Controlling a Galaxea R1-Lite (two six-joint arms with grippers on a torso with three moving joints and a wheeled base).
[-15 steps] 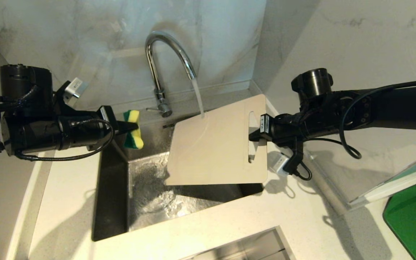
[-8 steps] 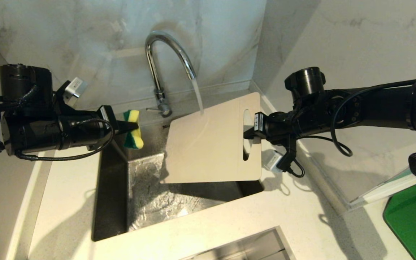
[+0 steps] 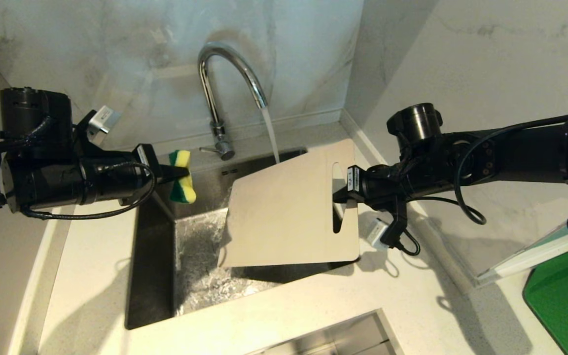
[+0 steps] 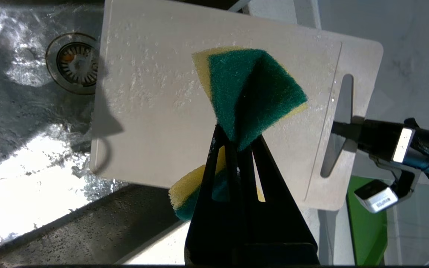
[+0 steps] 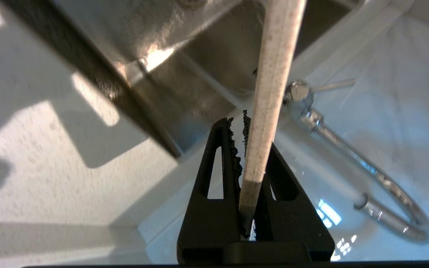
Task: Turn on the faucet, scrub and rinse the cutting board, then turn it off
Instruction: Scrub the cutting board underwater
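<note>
Both pincers are busy: my right pincer (image 3: 339,193) pinches the cutting board (image 3: 284,212) at its slotted end, holding it tilted over the sink (image 3: 156,276) with its far edge under the stream from the faucet (image 3: 225,93). My left pincer (image 3: 184,171) is pressed together on a sponge (image 3: 182,176), just left of the board. The board's long axis runs across between the arms, slot end rightward, so I judge the sponge must sweep rightward.

No writing can be made out anywhere. The small white stickers on the right gripper (image 3: 341,193) and on the camera module (image 4: 376,195) slung under it carry marks too tiny to read.
</note>
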